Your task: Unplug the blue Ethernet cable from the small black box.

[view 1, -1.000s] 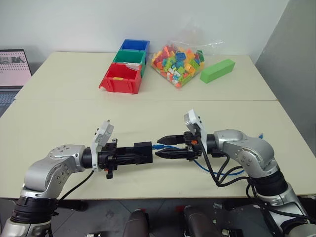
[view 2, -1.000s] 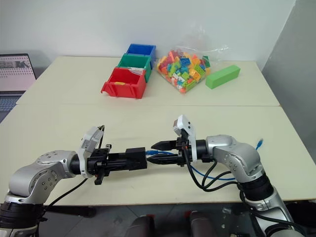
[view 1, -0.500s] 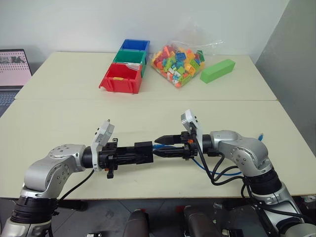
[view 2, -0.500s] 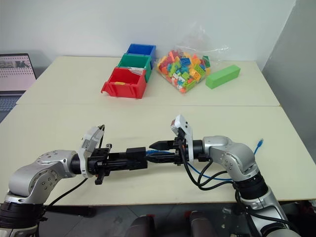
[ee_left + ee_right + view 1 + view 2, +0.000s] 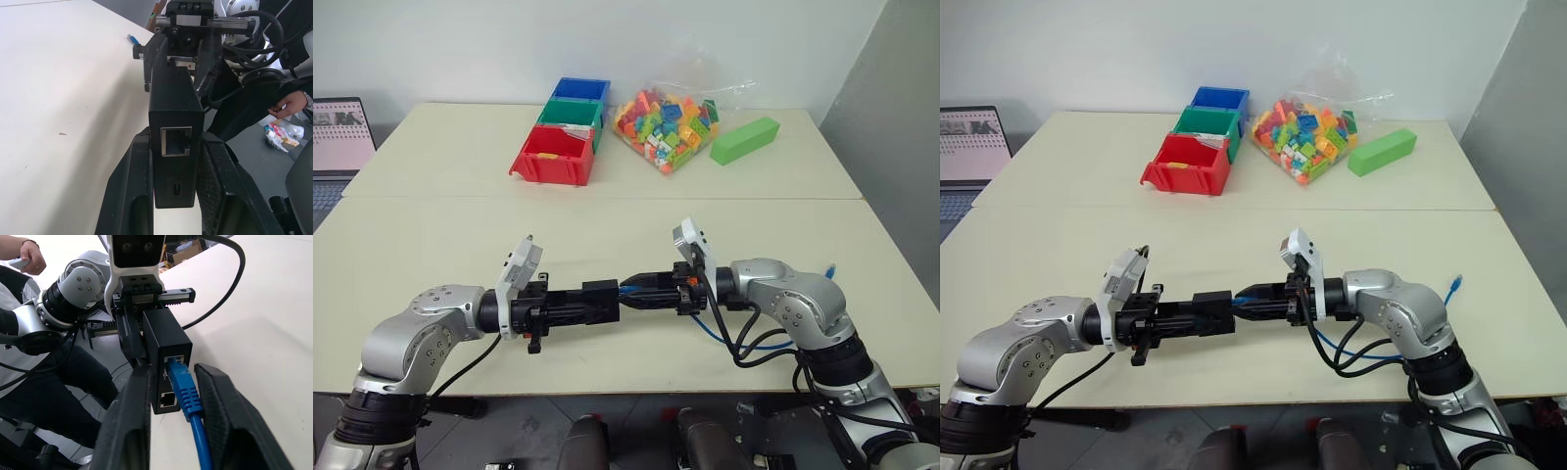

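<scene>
Two end effectors: left (image 5: 570, 305) clamps the box (image 5: 600, 297) steady; right (image 5: 636, 289) brackets the cable (image 5: 186, 392) plug, grip unclear.

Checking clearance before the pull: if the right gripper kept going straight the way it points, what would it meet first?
Most likely the small black box, held by the left gripper; the right gripper's fingers already flank the blue Ethernet cable plugged into its near face.
</scene>
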